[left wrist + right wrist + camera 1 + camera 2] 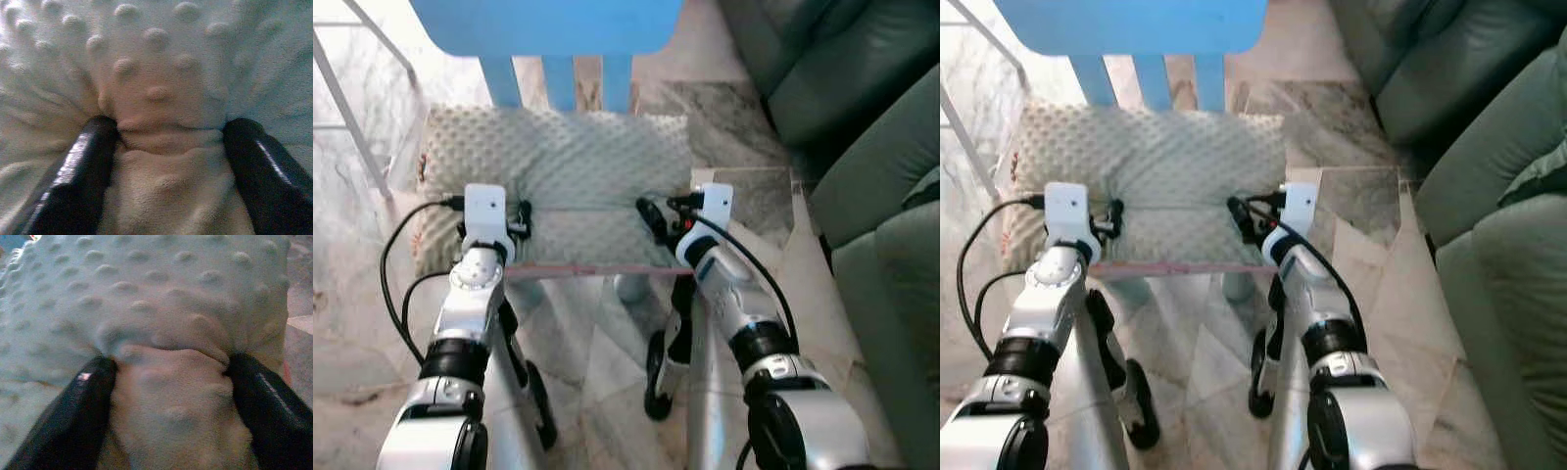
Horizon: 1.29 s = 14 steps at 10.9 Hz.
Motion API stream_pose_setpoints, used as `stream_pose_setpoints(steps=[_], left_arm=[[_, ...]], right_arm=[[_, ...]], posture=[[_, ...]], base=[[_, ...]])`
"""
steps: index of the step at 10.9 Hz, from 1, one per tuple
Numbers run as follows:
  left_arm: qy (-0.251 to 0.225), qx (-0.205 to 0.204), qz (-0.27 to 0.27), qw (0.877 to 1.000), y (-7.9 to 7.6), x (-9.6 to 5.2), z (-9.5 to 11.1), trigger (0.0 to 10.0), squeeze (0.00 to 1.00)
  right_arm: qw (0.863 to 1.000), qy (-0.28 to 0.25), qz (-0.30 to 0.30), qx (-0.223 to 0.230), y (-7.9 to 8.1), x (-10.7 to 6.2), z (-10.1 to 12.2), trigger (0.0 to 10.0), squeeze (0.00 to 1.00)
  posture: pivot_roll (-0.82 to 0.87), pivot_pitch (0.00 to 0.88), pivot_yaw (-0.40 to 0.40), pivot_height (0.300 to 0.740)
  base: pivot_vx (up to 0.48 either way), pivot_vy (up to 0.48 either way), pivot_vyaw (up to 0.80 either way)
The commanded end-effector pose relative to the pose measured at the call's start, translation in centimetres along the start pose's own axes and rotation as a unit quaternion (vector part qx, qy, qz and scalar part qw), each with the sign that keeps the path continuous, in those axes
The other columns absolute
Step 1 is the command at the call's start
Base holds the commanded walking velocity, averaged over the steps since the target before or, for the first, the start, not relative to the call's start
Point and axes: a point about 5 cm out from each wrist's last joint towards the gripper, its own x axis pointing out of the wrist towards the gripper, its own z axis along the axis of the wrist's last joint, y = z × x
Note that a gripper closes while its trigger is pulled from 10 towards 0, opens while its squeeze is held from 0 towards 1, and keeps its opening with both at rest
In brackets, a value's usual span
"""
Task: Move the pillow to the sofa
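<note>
The left gripper (166,142) and right gripper (168,374) are each pinching a bunched fold of the pillow (578,166), their 2 black fingers (90,161) sinking into its soft, bumpy, pale plush fabric. The rectangular pillow is lying on the seat of a blue slatted chair (558,39). A green leather sofa (871,147) is standing just to the right on the marble floor (597,352).

Before you: a blue chair (548,29) on a pale marble floor (587,362), white railing (352,108) far left.
</note>
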Motion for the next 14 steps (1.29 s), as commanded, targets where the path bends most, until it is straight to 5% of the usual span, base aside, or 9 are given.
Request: stream_pose_setpoints(steps=[1, 11, 14], left_arm=[[0.081, 0.0, -0.027, 0.996, -1.2, -0.9, -3.9, 0.0, 0.0], [0.064, -0.027, -0.065, 0.995, -4.3, 0.1, -3.3, 0.0, 0.0], [0.056, -0.02, -0.067, 0.996, -4.2, 0.3, -3.0, 0.0, 0.0]], right_arm=[[0.999, 0.043, 0.0, 0.018, 0.2, -0.4, -2.4, 0.0, 0.0], [0.998, 0.056, -0.001, -0.012, -1.3, -0.6, -2.4, 0.0, 0.0], [0.998, 0.055, -0.001, -0.016, -1.2, -0.4, -2.3, 0.0, 0.0]], posture=[[0.02, 0.357, -0.074, 0.49], [-0.04, 0.28, -0.156, 0.49], [-0.03, 0.275, -0.146, 0.49]], base=[[0.0, 0.0, 0.0], [0.0, 0.0, 0.0], [0.0, 0.0, 0.0]])
